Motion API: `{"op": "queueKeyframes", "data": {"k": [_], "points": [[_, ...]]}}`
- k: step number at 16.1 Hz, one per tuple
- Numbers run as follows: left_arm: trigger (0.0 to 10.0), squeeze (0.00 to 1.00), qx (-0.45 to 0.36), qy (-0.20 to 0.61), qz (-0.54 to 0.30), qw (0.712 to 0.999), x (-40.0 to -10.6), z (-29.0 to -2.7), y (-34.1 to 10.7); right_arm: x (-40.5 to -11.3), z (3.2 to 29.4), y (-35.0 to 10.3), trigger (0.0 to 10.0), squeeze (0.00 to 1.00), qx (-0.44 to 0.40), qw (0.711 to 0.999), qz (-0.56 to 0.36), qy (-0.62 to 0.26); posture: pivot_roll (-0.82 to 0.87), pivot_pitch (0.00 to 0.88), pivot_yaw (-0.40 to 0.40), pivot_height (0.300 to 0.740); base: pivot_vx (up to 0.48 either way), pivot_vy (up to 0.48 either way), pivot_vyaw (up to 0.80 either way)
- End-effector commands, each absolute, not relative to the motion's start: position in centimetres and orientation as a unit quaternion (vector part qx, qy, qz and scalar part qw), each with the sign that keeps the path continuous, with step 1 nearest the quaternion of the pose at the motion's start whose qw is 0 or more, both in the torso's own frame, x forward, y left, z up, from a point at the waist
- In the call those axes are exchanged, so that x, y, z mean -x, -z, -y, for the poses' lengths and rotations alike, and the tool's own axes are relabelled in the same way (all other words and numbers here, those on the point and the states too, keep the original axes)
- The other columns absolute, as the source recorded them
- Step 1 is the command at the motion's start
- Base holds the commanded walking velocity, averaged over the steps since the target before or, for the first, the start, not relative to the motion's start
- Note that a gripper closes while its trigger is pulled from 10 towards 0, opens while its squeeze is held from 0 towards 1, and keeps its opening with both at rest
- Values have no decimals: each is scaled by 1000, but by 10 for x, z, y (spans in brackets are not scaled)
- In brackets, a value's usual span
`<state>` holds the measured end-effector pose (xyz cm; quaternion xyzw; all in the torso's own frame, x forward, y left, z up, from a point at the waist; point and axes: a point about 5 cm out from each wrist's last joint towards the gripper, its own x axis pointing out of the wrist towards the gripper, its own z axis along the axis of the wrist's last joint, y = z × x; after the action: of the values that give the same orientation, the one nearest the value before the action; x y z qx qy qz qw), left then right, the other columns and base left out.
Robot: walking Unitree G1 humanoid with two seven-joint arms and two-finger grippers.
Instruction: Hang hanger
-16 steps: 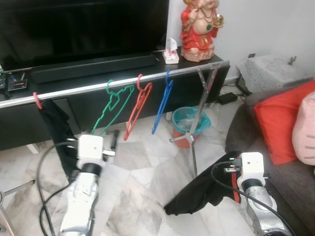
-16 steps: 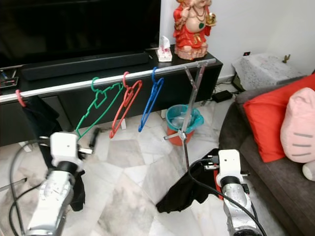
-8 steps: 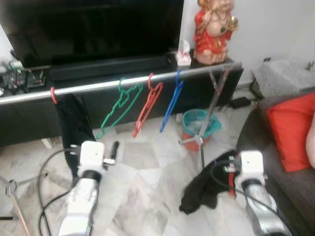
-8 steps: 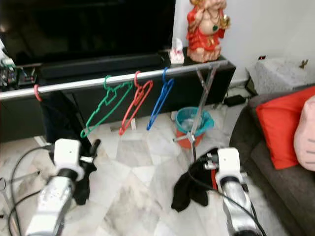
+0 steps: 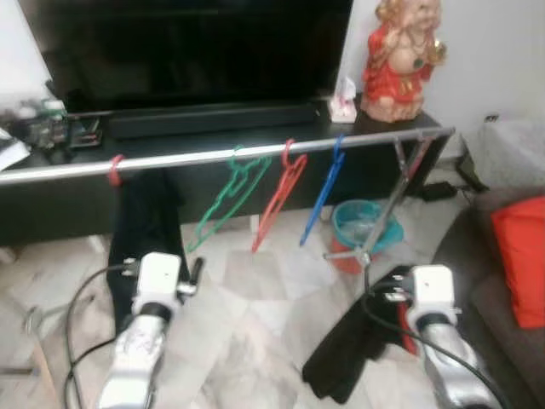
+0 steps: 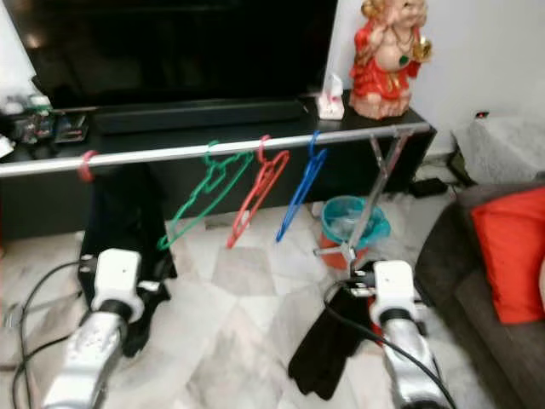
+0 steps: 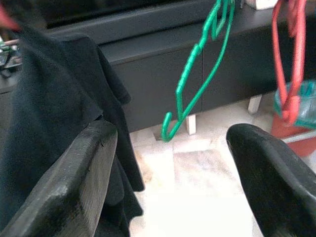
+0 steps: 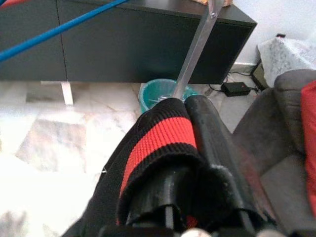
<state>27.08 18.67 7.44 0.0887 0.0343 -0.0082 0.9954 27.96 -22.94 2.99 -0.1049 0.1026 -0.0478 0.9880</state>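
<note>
Right gripper point(image 8: 190, 116) pinches a black garment point(image 6: 328, 349), hiding any hanger inside; garment hangs downward. Left gripper point(image 7: 170, 163) spread, empty.

1. A living room of a home is shown: a large dark television point(image 6: 170, 43) is set on a long, low black cabinet point(image 6: 255, 162) against a white wall.
2. A red and gold figurine point(image 6: 387, 55) and a small tissue box point(image 6: 329, 104) are placed on the cabinet top.
3. A grey sofa point(image 6: 477, 298) with a red cushion point(image 6: 511, 247) is seen at the right.
4. The floor point(image 6: 247, 281) is laid with pale marble tiles.
5. Household laundry is indicated by a metal drying rail point(image 6: 255, 146), on which coloured plastic hangers and a dark garment point(image 6: 128, 221) are hung.
6. A small teal bin point(image 6: 353, 226) is set under the rail.
</note>
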Motion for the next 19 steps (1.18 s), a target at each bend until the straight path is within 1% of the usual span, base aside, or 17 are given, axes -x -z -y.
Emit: {"op": "queueKeyframes", "data": {"k": [1, 14, 19], "points": [[10000, 0, -79, 26, -19, 996, -277, -178, -78, -277, 239, -32, 10000, 0, 112, 987, -101, 63, 102, 0, -46, 740, 349, 0, 0], [10000, 0, -76, 16, 12, 997, -280, -187, -71, -277, 240, -30, 10000, 0, 104, 987, -103, 67, 111, 0, -54, 740, 349, 0, 0], [10000, 0, -72, 19, 18, 997, -278, -188, -69, -276, 240, -30, 10000, 0, 104, 987, -104, 65, 113, 0, -56, 740, 0, 0, 0]]}}
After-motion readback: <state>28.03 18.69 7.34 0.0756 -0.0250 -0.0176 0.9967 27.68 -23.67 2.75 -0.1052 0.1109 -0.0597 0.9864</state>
